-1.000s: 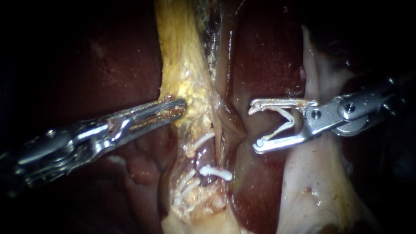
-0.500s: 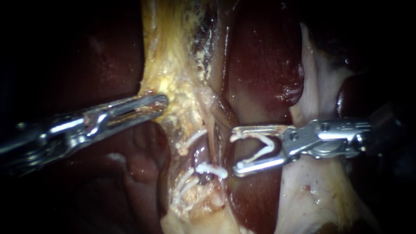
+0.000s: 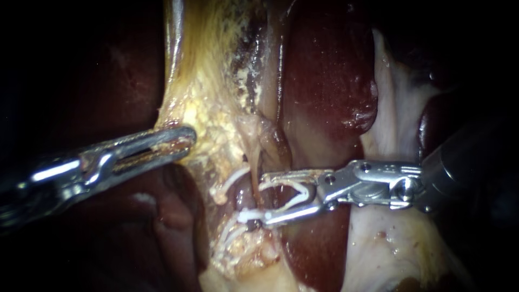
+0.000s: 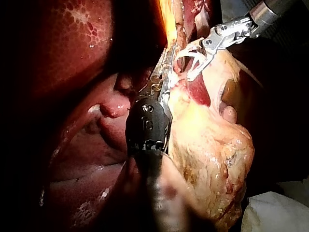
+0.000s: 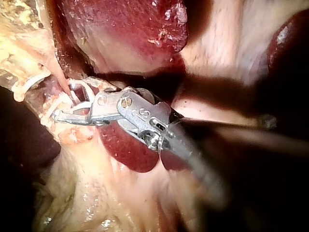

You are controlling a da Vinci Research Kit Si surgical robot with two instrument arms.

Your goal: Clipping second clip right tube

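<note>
My right instrument (image 3: 265,199) comes in from the right. Its jaws stand apart and carry an open white clip (image 3: 296,190). The thin pink right tube (image 3: 255,162) runs down between the jaw tips, just above a white clip (image 3: 247,215) that sits on it. Further white clips (image 3: 230,181) lie on the strands to the left. My left instrument (image 3: 175,143) is shut on the edge of the yellow fatty tissue (image 3: 211,119) and holds it taut to the left. In the right wrist view the right instrument (image 5: 67,104) straddles the tube beside clips (image 5: 24,84).
Dark red liver (image 3: 324,81) lies behind and under the right jaws. Pale tissue (image 3: 389,124) rises beside the right shaft. In the left wrist view the right instrument (image 4: 193,65) is ahead of my left instrument's wrist (image 4: 147,123), and white gauze (image 4: 275,212) lies beyond the fatty tissue.
My right instrument moved left and down until its open clip straddles the tube; its jaws have narrowed a little. My left instrument drew the yellow tissue further left.
</note>
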